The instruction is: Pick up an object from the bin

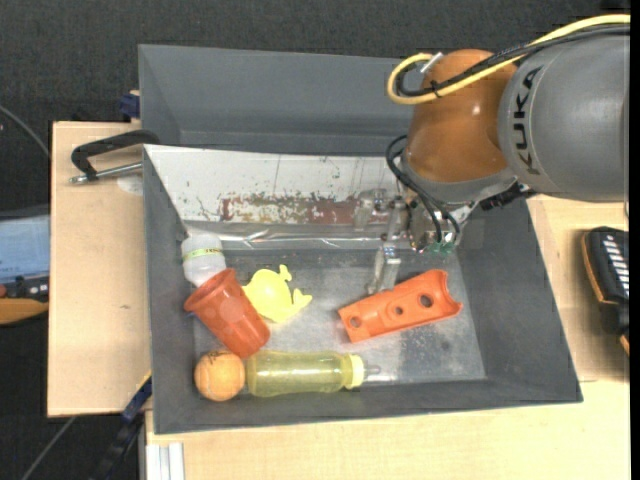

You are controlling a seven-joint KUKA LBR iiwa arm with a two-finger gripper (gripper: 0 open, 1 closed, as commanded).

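Observation:
My gripper (386, 265) hangs low in the back right part of the bin, under the arm's orange cover. Its tip is just above the upper left end of an orange flat block with three round holes (402, 309), which lies slanted on the bin floor. Nothing shows in the gripper. A yellow toy figure (276, 295) lies to the left of the block, apart from the gripper.
At the left lies a tipped red-orange cup (228, 313), with a white-capped small bottle (203, 260) behind it. Along the front wall lie an orange ball (219, 376) and a clear yellow-green bottle (302, 373). The arm comes in over the bin's right rim.

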